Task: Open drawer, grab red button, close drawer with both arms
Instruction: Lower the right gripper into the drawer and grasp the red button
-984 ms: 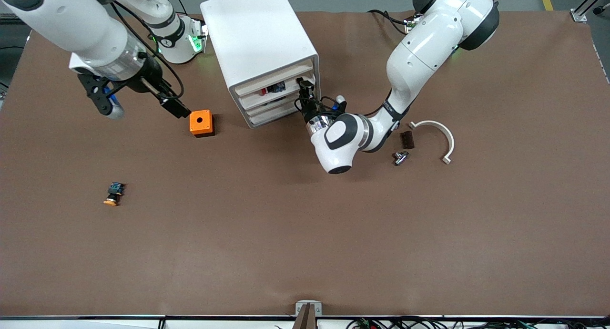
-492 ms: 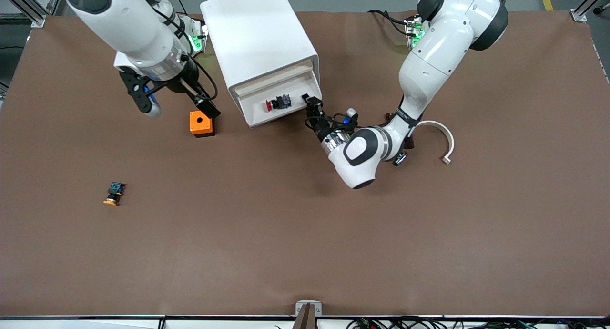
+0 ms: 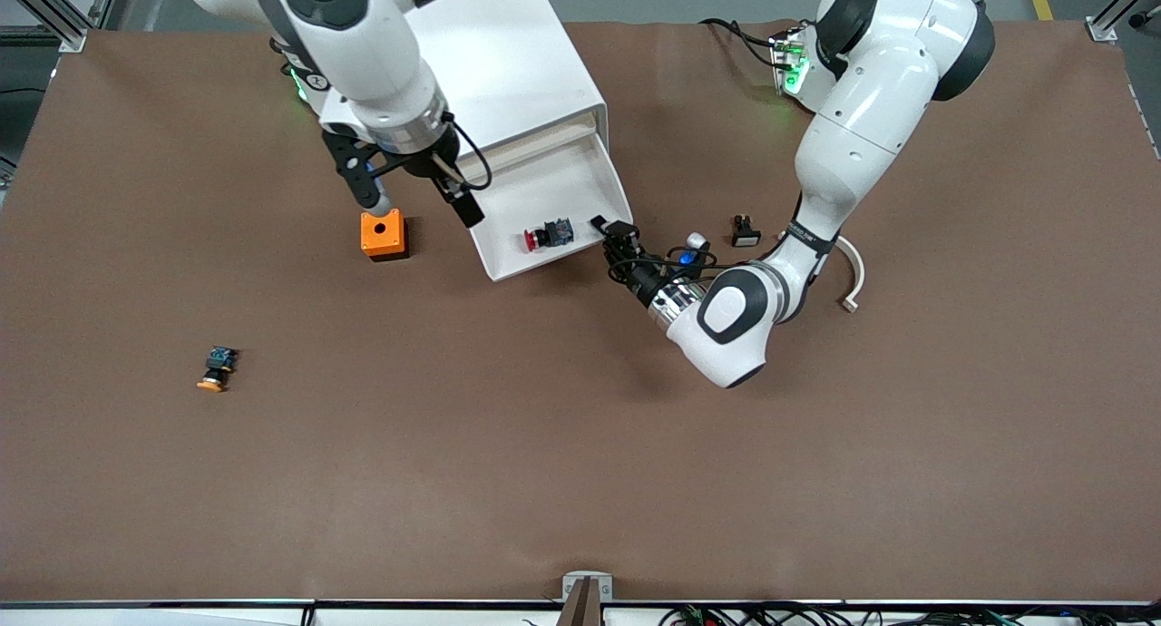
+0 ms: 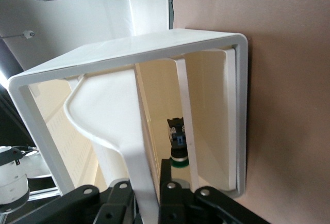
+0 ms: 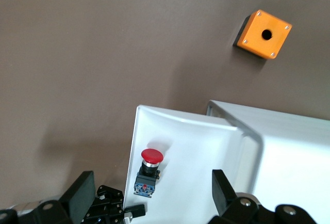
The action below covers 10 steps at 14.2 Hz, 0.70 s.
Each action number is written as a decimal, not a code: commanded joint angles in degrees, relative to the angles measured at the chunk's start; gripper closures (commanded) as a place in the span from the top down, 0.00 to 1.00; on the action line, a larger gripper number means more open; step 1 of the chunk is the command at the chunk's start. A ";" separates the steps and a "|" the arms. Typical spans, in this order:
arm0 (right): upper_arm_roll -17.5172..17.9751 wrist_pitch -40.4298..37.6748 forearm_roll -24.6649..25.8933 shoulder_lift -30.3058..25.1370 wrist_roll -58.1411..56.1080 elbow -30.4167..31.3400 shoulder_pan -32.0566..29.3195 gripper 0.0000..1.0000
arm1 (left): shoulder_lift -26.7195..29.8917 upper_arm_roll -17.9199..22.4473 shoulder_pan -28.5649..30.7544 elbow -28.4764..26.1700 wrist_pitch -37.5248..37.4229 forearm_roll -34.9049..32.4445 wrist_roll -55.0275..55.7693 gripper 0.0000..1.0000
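- No text, label, brand, number or sign can be read in any of the three views.
- A small dark mark shows on the right arm's base, too small to read.

The left tool is clamped low (wrist bent sideways, arm reaching in from its base). The right tool hangs up in the air, fingers spread.
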State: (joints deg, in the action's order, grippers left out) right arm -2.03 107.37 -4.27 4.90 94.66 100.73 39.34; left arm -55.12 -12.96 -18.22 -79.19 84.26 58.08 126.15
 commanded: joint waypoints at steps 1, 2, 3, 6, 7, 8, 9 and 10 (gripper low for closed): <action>-0.60 3.54 2.07 2.65 4.04 -0.09 3.01 1.00 | -0.07 0.83 -0.23 0.27 2.39 0.64 -0.81 0.18; -0.60 4.86 2.16 3.61 4.22 -0.09 3.54 1.00 | -0.16 0.83 -0.32 0.27 2.48 0.64 -0.90 0.18; -0.60 6.26 2.25 4.58 4.22 -0.09 4.07 1.00 | -0.07 0.83 -0.32 0.18 2.92 0.55 -0.99 0.18; -0.60 10.04 3.56 7.66 7.90 -0.09 6.00 1.00 | 0.10 0.75 -0.15 0.18 3.71 0.64 -2.47 1.00; -0.60 10.66 4.18 8.62 8.78 -0.09 6.79 1.00 | 0.10 0.75 -0.15 0.27 3.89 0.64 -3.61 1.00; -0.60 11.28 4.62 9.50 9.48 -0.09 7.32 1.00 | 0.19 0.75 -0.15 0.27 3.89 0.55 -5.11 1.00; -0.60 11.81 5.06 10.21 10.36 -0.01 7.76 1.00 | 0.19 0.75 -0.06 0.96 3.89 0.63 -7.90 1.00; -0.60 12.51 5.68 11.09 11.24 -0.09 8.38 1.00 | 0.19 0.49 0.29 1.49 3.89 0.72 -10.46 1.00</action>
State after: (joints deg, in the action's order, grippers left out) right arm -2.08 118.89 -0.43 14.61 103.23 101.17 46.17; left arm -55.15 -12.63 -18.04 -78.79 88.02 58.08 119.63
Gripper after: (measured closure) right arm 0.000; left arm 0.260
